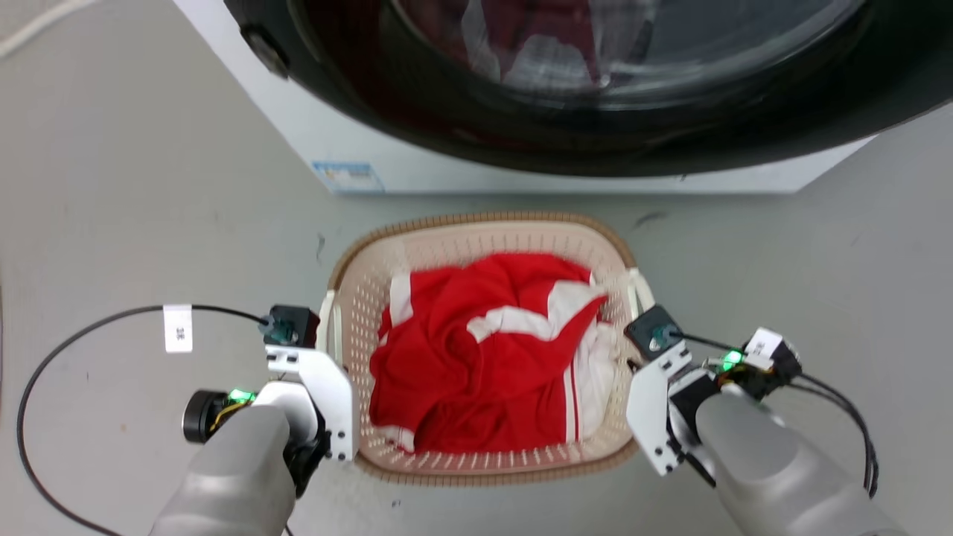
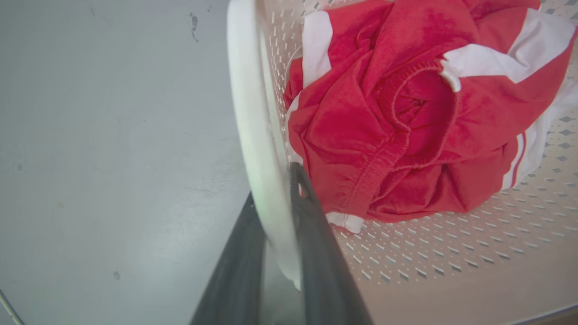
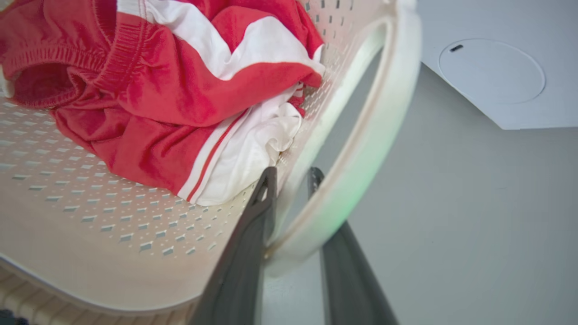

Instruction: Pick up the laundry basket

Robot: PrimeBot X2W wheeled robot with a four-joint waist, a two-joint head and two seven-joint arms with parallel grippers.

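Where the head view looks down, the laundry basket [image 1: 484, 220] lies before the washing machine [image 1: 350, 141], with a strip of grey floor [image 1: 149, 186] between its far rim and the machine's base. Whether its base touches the floor cannot be determined. A red and white garment [image 1: 476, 357] lies inside, below the rim. The left wrist mount [image 1: 316, 383] and right wrist mount [image 1: 659, 398] sit just outside the two short sides, and floor extends beyond each.

Left wrist view: the left gripper [image 2: 272, 180] is clamped on the white left handle [image 2: 246, 90], one finger outside it and one against the perforated wall.

Right wrist view: the right gripper [image 3: 293, 170] is clamped likewise on the right handle [image 3: 384, 113], with its inner finger through the gap between handle and wall.
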